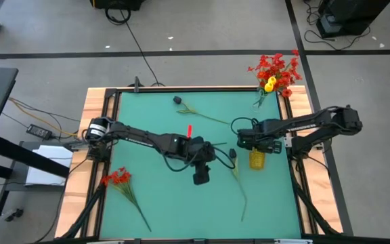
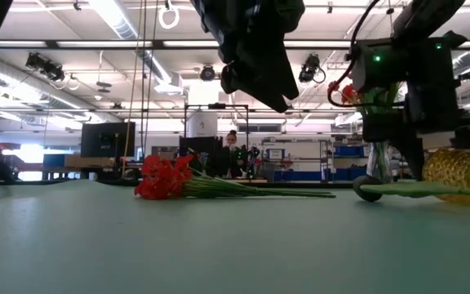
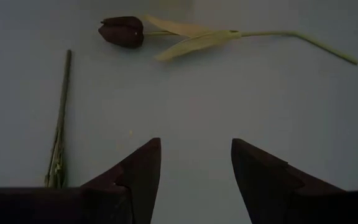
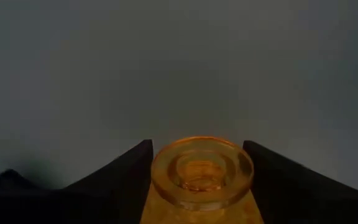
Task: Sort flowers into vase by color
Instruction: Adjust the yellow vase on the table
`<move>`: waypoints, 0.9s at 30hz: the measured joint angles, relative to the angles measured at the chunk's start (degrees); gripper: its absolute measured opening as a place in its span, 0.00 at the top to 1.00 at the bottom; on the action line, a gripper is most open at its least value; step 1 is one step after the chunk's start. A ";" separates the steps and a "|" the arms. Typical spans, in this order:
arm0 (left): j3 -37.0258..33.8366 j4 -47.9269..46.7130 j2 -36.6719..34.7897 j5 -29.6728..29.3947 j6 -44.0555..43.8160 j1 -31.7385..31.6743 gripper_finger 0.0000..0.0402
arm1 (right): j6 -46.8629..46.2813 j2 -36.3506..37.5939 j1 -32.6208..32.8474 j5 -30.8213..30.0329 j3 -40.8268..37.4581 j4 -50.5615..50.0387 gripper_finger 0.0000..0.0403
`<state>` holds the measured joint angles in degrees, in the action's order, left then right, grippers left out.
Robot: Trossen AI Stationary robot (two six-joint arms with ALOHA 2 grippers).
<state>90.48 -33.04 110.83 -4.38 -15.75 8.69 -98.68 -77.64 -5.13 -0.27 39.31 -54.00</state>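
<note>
A clear vase (image 1: 261, 98) stands at the table's far right corner and holds red blooms and two yellow flowers (image 1: 270, 84). An amber vase (image 1: 256, 160) sits right of centre, in my right gripper (image 1: 254, 145), which is shut on it. One dark-headed flower (image 1: 179, 100) lies near the far edge. A second one (image 1: 232, 154) lies by the amber vase, its stem running toward the near edge. A red bunch (image 1: 117, 177) lies near left. My left gripper (image 1: 202, 175) hovers open over the table's middle, high above it (image 2: 255, 57). A dark flower head (image 3: 122, 31) shows ahead of its fingers. My right gripper (image 4: 197, 144) has the amber vase between its two fingers, one on each side just below the round rim (image 4: 201, 163). The vase lies along the fingers with its mouth pointing away from the wrist. Its ribbed body (image 2: 463, 175) sits low on the table.
A thin green stem (image 3: 59, 127) lies on the mat beside the left gripper. A small red piece (image 1: 189, 130) shows by the left arm. The green mat has a raised frame (image 1: 181, 89). Free mat lies near centre and far left.
</note>
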 joint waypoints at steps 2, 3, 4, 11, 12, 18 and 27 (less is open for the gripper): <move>0.00 0.00 0.01 0.00 0.00 -0.23 0.50 | 0.85 -0.66 0.75 0.00 0.02 -0.18 0.40; 0.00 0.00 0.01 0.00 0.00 -0.29 0.50 | 1.04 -1.09 1.23 -0.03 0.03 -0.23 0.42; 0.00 0.02 0.01 0.00 0.00 -0.37 0.50 | 1.11 -1.36 1.67 -0.11 0.09 -0.21 0.43; 0.00 0.26 0.04 -0.02 -0.07 -1.59 0.50 | 0.86 -1.45 3.28 -1.64 0.15 -0.72 0.46; 0.00 0.26 0.04 -0.02 -0.07 -1.86 0.50 | 1.06 -1.32 3.52 -1.69 0.11 -0.84 0.46; 0.00 0.22 0.06 -0.04 -0.09 -2.29 0.50 | -0.73 2.86 10.21 -10.52 0.00 -1.02 0.45; 0.00 0.09 0.08 -0.73 -0.61 -2.54 0.50 | 4.33 8.04 32.27 -35.15 0.01 1.55 0.45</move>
<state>90.48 -32.95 110.91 -5.11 -16.36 6.15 -94.35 -69.60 27.14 -35.42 39.32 -52.45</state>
